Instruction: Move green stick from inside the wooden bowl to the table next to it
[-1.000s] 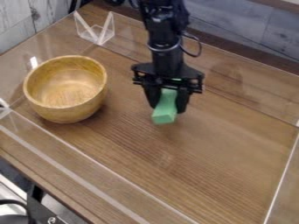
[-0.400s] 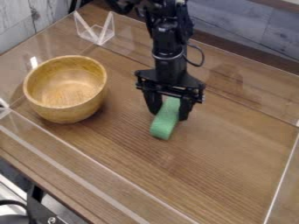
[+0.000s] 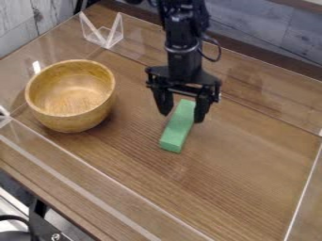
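Observation:
The green stick (image 3: pixel 178 128) lies flat on the brown table (image 3: pixel 239 179), to the right of the wooden bowl (image 3: pixel 72 94), which is empty. My black gripper (image 3: pixel 183 104) points straight down over the stick's far end. Its fingers stand apart on either side of that end, open, with the stick resting on the wood rather than hanging.
A clear plastic wall (image 3: pixel 75 179) runs around the table's edges, close along the front and left. A small clear plastic stand (image 3: pixel 102 31) sits at the back left behind the bowl.
The gripper held the green stick just above the table, lowered it onto the wood, then opened. The stick now lies flat and the fingers have spread off it.

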`<state>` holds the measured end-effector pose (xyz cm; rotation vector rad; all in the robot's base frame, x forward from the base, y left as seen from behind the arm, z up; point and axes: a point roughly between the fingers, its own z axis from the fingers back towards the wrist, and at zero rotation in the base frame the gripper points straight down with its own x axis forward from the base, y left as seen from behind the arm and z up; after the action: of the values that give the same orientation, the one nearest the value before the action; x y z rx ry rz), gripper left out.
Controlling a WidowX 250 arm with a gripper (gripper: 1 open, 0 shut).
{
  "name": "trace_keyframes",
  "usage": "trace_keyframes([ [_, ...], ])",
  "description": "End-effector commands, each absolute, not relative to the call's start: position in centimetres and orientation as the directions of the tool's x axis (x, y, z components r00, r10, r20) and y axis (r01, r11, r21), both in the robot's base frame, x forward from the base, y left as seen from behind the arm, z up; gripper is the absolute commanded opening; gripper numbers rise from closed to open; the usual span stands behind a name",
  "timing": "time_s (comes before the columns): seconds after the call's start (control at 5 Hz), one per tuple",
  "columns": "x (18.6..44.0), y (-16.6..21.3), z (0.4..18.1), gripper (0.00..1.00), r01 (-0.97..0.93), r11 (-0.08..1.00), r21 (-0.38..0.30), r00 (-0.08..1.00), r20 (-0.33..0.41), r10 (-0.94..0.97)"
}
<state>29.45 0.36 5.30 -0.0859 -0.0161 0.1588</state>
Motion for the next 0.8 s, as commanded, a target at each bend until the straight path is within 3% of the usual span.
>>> trace_keyframes([
  [0.0, 30.6, 1.1, 9.2, 1.0, -0.157, 0.982, -0.103, 0.981, 0.096, 0.167],
  [0.4, 30.2, 4.5, 14.3, 1.0, -0.156, 0.981, -0.116, 0.971, 0.166, 0.174],
  [0.6, 30.6, 4.9, 14.0, 1.0, -0.155, 0.982, -0.11, 0.965, 0.197, 0.174],
])
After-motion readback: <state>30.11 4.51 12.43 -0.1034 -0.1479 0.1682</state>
